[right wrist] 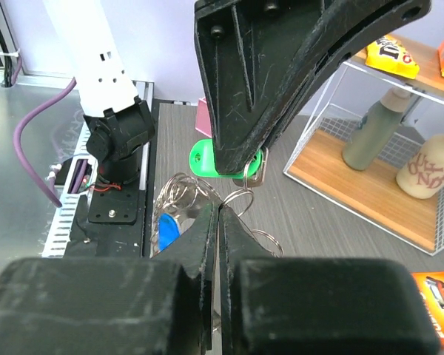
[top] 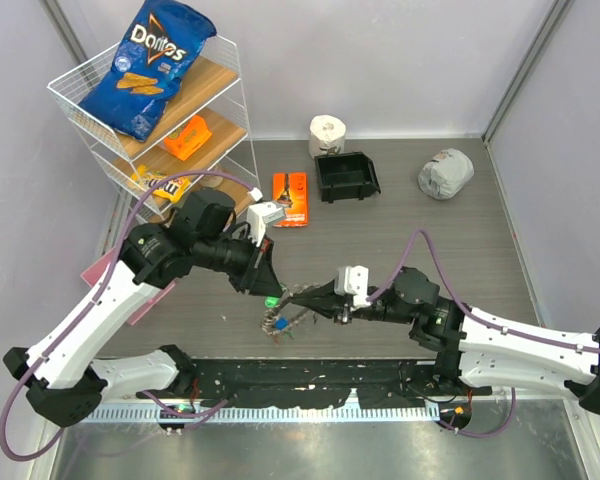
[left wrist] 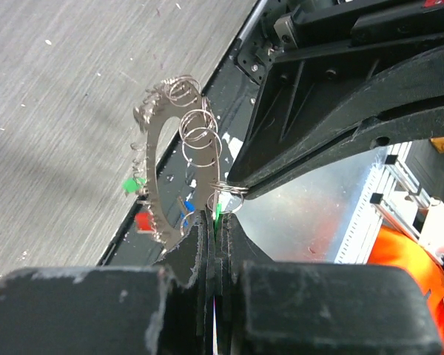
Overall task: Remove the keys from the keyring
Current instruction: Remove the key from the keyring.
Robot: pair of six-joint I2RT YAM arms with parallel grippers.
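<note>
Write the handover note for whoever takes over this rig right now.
Left gripper: shut on the green key, by its head.
Right gripper: shut on a small ring next to it.
Keyring: held up between the two grippers, with the blue key and red key hanging on it.
Done: both grips set; no key seen off the keyring.
Left: free the green key, then the others.

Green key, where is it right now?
The green key is at the front middle of the table in the top view, pinched in the left gripper, with the right gripper just right of it and the keyring dangling close by.
</note>
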